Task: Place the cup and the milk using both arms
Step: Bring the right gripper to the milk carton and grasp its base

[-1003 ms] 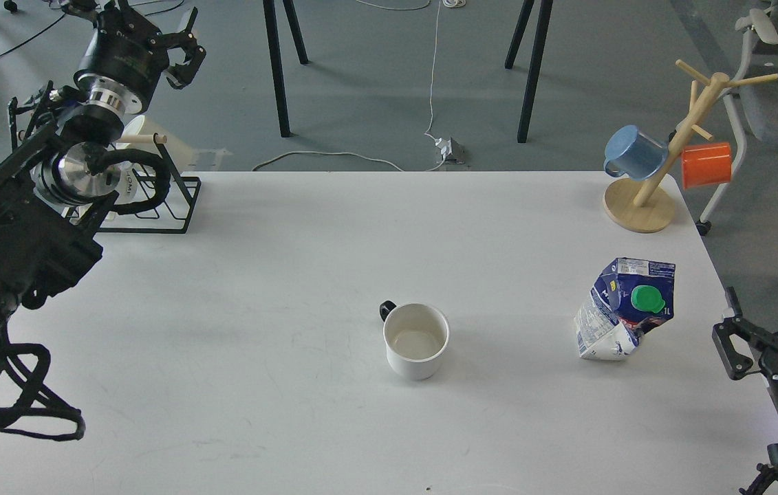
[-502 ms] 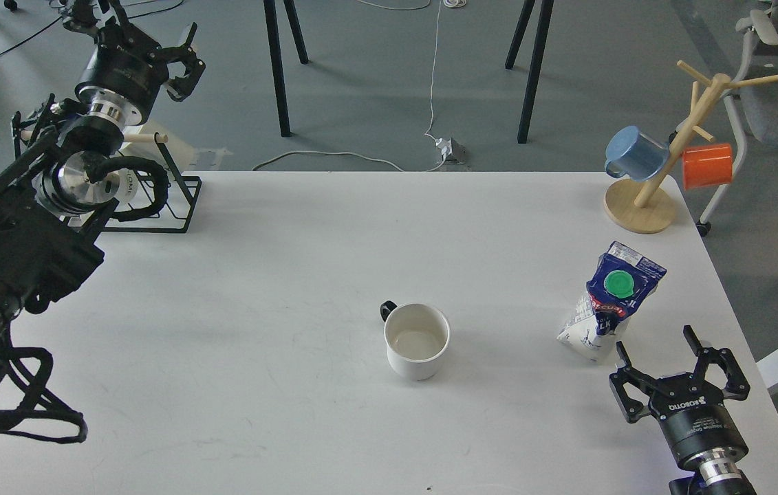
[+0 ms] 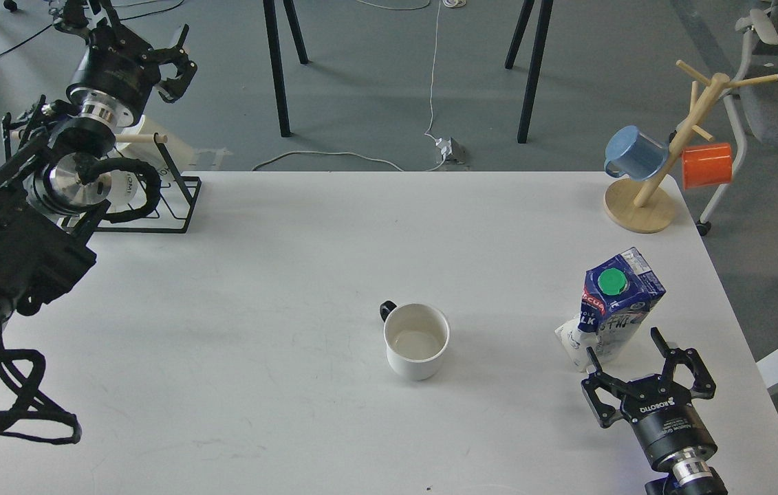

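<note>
The right tool [image 3: 626,350], spread wide, frames the milk carton [image 3: 611,304] near the counter's [image 3: 258,275] right edge. The cup [image 3: 416,341] waits mid-counter; the left tool [image 3: 133,42] hangs released.

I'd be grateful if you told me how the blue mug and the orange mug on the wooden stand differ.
The blue mug hangs on the left side of the wooden stand, the orange mug on its right. The blue mug tilts with its base up and to the left; the orange mug lies level. Both hang on pegs, off the table.
</note>
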`<state>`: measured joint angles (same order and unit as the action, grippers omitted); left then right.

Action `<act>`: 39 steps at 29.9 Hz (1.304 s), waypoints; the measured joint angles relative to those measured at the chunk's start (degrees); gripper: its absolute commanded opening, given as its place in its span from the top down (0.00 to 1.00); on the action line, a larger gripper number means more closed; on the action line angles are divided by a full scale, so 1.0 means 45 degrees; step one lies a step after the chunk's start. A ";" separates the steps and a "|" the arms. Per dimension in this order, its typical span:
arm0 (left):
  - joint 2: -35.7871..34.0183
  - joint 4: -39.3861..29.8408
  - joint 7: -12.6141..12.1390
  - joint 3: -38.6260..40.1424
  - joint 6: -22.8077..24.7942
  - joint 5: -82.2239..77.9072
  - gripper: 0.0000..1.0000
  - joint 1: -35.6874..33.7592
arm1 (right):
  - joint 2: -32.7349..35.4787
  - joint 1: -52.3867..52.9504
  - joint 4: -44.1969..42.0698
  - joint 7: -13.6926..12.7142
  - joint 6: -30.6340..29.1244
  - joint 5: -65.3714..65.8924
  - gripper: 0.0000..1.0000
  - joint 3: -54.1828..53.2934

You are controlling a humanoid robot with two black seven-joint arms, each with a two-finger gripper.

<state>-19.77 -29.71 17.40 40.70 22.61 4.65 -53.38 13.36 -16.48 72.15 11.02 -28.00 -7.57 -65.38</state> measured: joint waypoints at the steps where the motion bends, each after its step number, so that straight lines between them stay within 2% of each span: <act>1: 0.0000 0.0000 0.0000 -0.0001 0.0016 0.0000 0.01 0.0000 | -0.0003 -0.0027 0.0064 -0.0004 0.0000 -0.0001 0.05 0.0173; 6: -0.0020 0.0000 -0.0015 -0.0001 0.0063 0.0000 0.01 0.0000 | -0.0196 -0.0117 0.0269 -0.0007 0.0000 -0.0017 0.05 0.0827; 21: -0.0020 0.0000 -0.0060 -0.0021 0.0061 -0.0089 0.01 0.0026 | -0.0988 0.0553 -0.0007 0.0120 0.0000 -0.0045 0.05 0.0633; 26: -0.0020 0.0006 -0.0113 -0.0021 0.0054 -0.0096 0.01 0.0026 | -0.0979 0.0640 -0.0126 0.0351 0.0000 -0.0076 0.05 0.0269; 39: -0.0020 0.0059 -0.0117 -0.0021 0.0054 -0.0097 0.01 0.0110 | -0.0863 0.0462 -0.0238 0.0377 0.0000 -0.0211 0.08 -0.0836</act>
<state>-19.87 -29.44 16.87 40.60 22.85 4.22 -52.89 9.48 -14.40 71.07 12.71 -28.00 -8.52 -69.14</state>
